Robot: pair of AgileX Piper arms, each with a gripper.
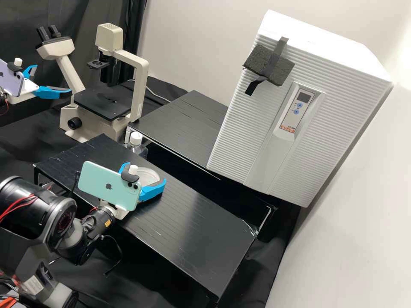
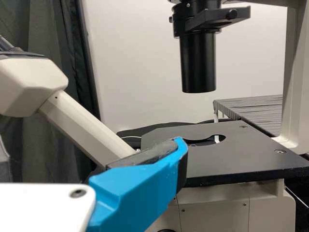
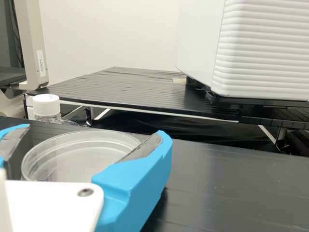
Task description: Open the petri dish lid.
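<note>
Mint-green phone, lilac phone, ribbed white cabinet

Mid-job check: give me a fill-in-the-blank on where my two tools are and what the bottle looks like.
The right tool is at the round, clear ____.
The left tool is close to the ____.
The bottle has a ____ cap.

Missing words: petri dish; microscope; white.
</note>
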